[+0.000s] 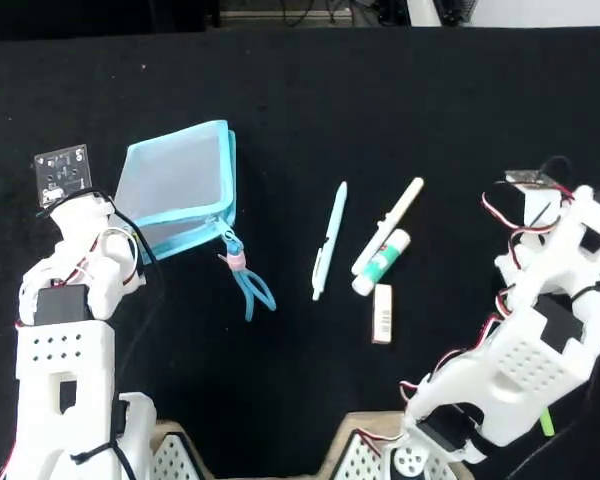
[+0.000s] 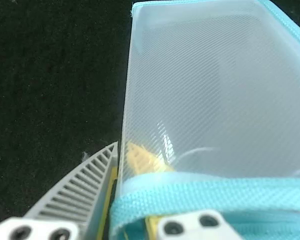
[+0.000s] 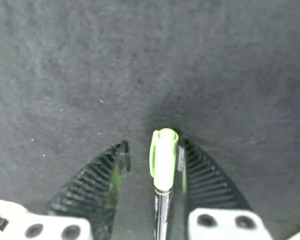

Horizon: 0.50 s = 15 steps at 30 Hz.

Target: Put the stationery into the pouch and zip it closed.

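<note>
A pale blue mesh pouch [image 1: 180,185] with teal trim lies at the left, its zip pull and teal cords [image 1: 242,272] trailing toward the middle. My left gripper [image 1: 128,243] is shut on the pouch's near corner. In the left wrist view the pouch [image 2: 210,90] spreads ahead of the left gripper [image 2: 127,151], and one yellow pad shows through the mesh. A green-capped pen [image 3: 163,156] lies between the fingers of my open right gripper [image 3: 152,144], against one finger. In the high view the pen's green end [image 1: 547,421] pokes out under the right arm.
On the black cloth at the middle lie a light blue pen [image 1: 329,240], a white pen [image 1: 390,222], a white and green glue stick [image 1: 381,262] and a small white eraser [image 1: 382,314].
</note>
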Available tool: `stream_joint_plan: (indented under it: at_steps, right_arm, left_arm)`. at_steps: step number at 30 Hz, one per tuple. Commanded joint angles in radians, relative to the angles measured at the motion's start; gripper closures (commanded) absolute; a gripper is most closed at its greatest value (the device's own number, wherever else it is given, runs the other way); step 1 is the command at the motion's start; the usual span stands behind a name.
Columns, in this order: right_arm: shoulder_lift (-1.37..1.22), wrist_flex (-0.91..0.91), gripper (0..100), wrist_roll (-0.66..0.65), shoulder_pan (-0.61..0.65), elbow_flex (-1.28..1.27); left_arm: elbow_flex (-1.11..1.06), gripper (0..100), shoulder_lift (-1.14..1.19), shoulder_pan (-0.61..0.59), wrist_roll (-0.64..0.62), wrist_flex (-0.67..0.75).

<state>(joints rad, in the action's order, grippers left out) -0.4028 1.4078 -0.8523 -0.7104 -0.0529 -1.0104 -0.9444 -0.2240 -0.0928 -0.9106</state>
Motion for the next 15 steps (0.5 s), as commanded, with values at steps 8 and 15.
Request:
stream_joint_plan:
  at_steps: [8, 15]
  right_arm:
    - [0.042, 0.017, 85.7, -0.180, -0.043, 0.016]
    - [0.030, -0.026, 85.7, -0.192, -0.086, -0.004]
  left_arm:
    - [-0.002, 97, 0.014, -0.008, -0.014, -0.002]
    - [-0.018, 97, 0.012, -0.008, -0.014, 0.003]
